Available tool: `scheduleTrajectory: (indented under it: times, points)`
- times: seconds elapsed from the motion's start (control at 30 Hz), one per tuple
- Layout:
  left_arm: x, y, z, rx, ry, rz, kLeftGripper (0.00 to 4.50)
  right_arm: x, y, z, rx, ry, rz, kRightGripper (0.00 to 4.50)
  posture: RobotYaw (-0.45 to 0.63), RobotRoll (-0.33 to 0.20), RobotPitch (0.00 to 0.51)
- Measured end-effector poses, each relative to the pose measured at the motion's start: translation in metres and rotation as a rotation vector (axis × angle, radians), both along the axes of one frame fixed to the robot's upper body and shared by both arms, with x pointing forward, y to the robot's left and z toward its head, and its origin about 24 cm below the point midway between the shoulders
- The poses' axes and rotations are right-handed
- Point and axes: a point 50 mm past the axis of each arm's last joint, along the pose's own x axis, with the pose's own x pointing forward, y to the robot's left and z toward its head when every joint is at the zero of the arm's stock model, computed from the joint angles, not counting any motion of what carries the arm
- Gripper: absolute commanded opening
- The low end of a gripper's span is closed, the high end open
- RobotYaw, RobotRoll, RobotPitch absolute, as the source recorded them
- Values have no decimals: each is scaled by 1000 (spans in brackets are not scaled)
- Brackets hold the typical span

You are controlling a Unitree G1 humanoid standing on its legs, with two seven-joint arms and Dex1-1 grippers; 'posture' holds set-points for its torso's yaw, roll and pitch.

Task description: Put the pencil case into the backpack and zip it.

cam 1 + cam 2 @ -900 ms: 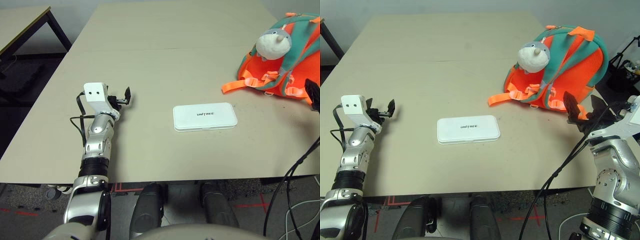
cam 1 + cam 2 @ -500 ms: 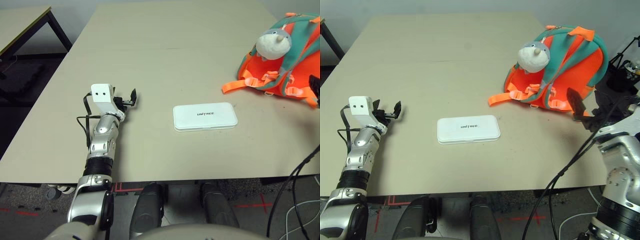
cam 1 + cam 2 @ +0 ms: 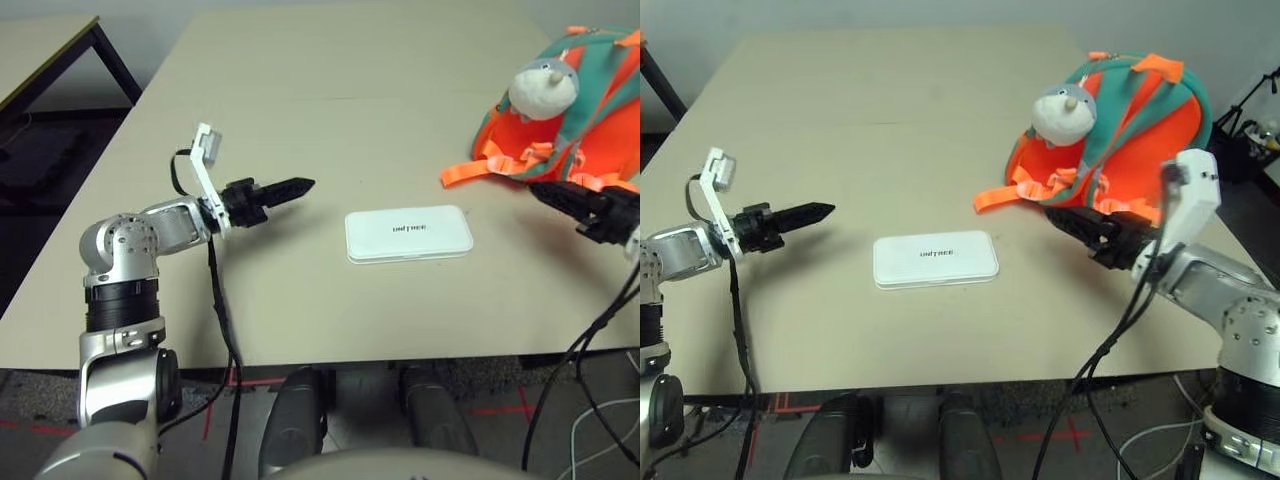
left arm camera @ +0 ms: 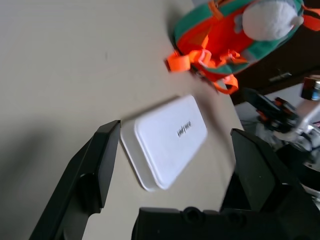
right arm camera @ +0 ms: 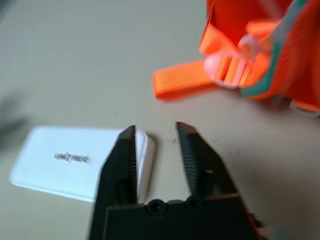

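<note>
One pencil case (image 3: 936, 260), white with rounded corners, lay flat on the table (image 3: 890, 345), lid up. Its long axis ran left to right across the robot's front, roughly parallel to the near edge, the right end a touch farther from the robot. The dark UNITREE lettering ran along that same axis.

The backpack (image 3: 1110, 140), orange and teal, stood on the table beyond the case and to its right, one orange strap (image 3: 997, 198) reaching toward the case. A grey-white plush toy (image 3: 1064, 115) hung on the side of the bag nearer the case.

Left of the case, the left gripper (image 4: 177, 131) was above the table, its two fingers wide apart with nothing between them. Right of the case, the right gripper (image 5: 156, 127) had its fingers parted by a narrower gap, also empty.

The surface was plain beige, with a faint seam crossing it beyond the case. Nearer the robot than the case, past the table edge, the dark floor (image 3: 1040, 430) bore red tape marks. A second table (image 3: 40, 45) stood far left of the case.
</note>
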Motion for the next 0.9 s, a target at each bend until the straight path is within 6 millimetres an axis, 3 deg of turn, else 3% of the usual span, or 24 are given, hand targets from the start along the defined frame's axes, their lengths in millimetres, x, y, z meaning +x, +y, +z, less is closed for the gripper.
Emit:
scheduleTrajectory:
  times: [0.07,0.1,0.5,0.9]
  points:
    - [0,-8,-10,-26,55,-19,4500,5,7,-6,-33,20,7,63,5,0,101]
    - [0,-11,-15,-39,84,-26,4500,7,9,-8,-48,28,10,26,2,0,102]
    - [-7,-28,-56,-64,345,-105,4500,14,32,-39,-297,105,26,26,-12,0,115]
    - [15,-46,-60,-36,304,-104,4500,21,55,-64,-466,75,35,26,-26,0,125]
